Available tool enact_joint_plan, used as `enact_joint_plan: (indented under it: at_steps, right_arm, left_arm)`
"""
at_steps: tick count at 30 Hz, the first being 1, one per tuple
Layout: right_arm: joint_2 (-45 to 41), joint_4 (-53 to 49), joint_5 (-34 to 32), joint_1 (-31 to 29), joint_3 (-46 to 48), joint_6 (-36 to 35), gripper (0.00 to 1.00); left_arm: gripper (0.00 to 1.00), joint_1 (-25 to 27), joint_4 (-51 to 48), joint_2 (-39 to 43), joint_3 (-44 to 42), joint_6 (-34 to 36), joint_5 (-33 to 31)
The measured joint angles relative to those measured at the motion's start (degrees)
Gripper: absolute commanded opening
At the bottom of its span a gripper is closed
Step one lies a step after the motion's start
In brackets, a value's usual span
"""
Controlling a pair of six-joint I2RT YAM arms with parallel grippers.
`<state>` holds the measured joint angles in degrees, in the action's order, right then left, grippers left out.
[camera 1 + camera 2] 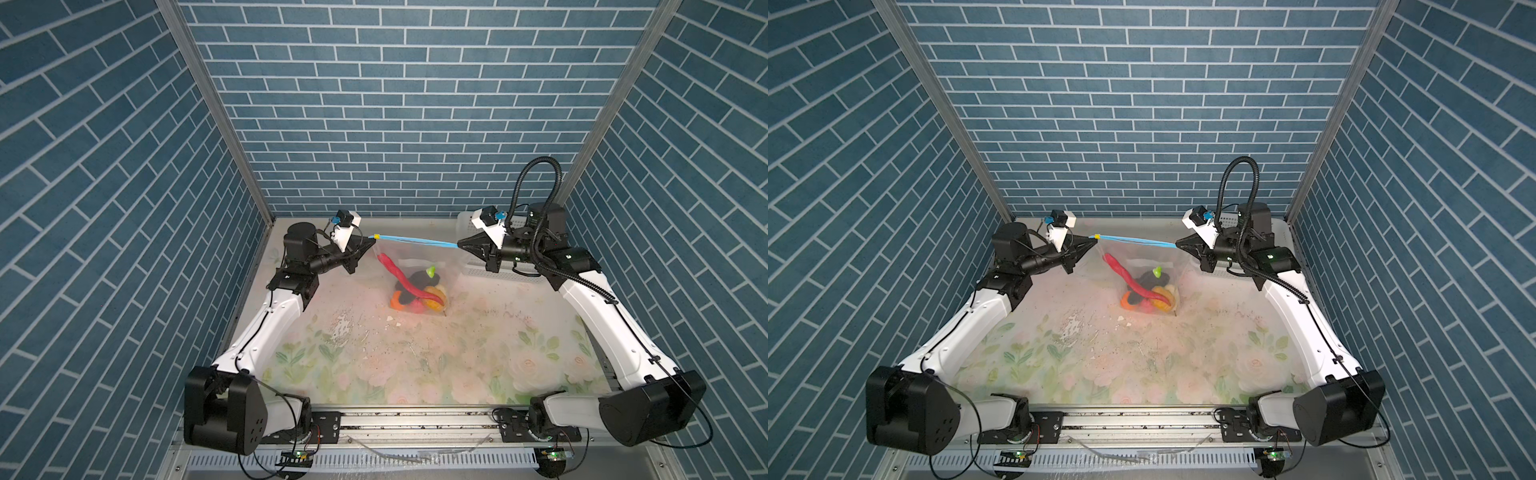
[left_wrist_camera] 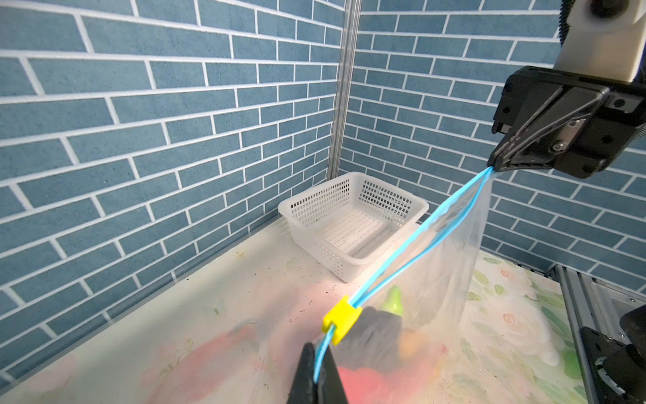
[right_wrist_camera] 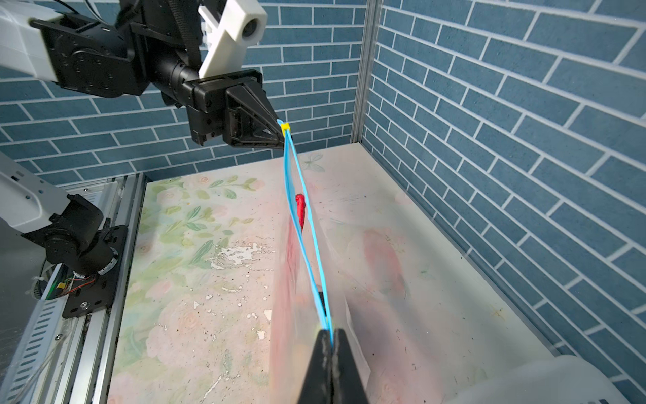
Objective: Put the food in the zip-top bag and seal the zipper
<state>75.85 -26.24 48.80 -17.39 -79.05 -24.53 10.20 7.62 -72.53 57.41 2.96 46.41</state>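
1. The bag [image 1: 446, 266], clear and crinkly, is hanging over the far middle of the table [image 1: 415, 357]. The food [image 1: 417, 295] is bunching in its lower end: black lumps, orange and yellow pieces, and a long red strip [image 1: 399, 274] leaning up toward the mouth.
2. The zipper [image 1: 415, 241], a light blue strip, is stretching taut along the bag's top edge. Its long axis is running left to right in both top views, dipping slightly rightward. In the wrist views its two tracks are standing apart, and a yellow slider [image 2: 342, 318] is sitting at the left end.
3. The left gripper [image 1: 371, 240] is pinching fully closed on the zipper's left end, just behind the slider.
4. The right gripper [image 1: 459, 245] is clamping fully closed on the zipper's right end.
5. A white basket [image 2: 349, 176] is sitting in the far right corner, behind the right gripper.
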Motion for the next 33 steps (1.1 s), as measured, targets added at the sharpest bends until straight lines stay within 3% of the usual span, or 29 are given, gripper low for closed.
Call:
enact_joint_plan:
  at_steps: [9,17,19,26,29,33]
  right_arm:
    - [0.5,-4.6,-0.8,0.3,-1.5,-0.9,0.00]
    - [1.3,-6.8,-1.6,1.3,-2.2,-2.0,0.00]
    - [1.4,-7.7,-1.7,1.3,-2.2,-2.8,0.07]
    - [1.3,-11.6,0.1,1.0,-2.9,-6.3,0.49]
    - [0.7,-12.8,1.0,-0.2,-4.0,-7.8,0.56]
    - [0.9,-15.5,1.4,-5.5,-8.8,-10.3,0.59]
  left_arm:
    - [0.00,2.4,-7.9,6.7,-0.8,-0.9,-3.9]
    - [0.00,6.1,-13.1,7.3,-0.7,-0.8,-6.0]
    - [0.00,6.7,-14.0,7.3,-0.7,-0.8,-6.2]
    - [0.00,9.3,-16.0,7.4,0.0,-0.5,-6.3]
    - [0.00,10.4,-17.3,7.4,1.4,-0.1,-6.3]
    - [0.00,11.8,-19.3,7.7,3.3,0.8,-6.3]
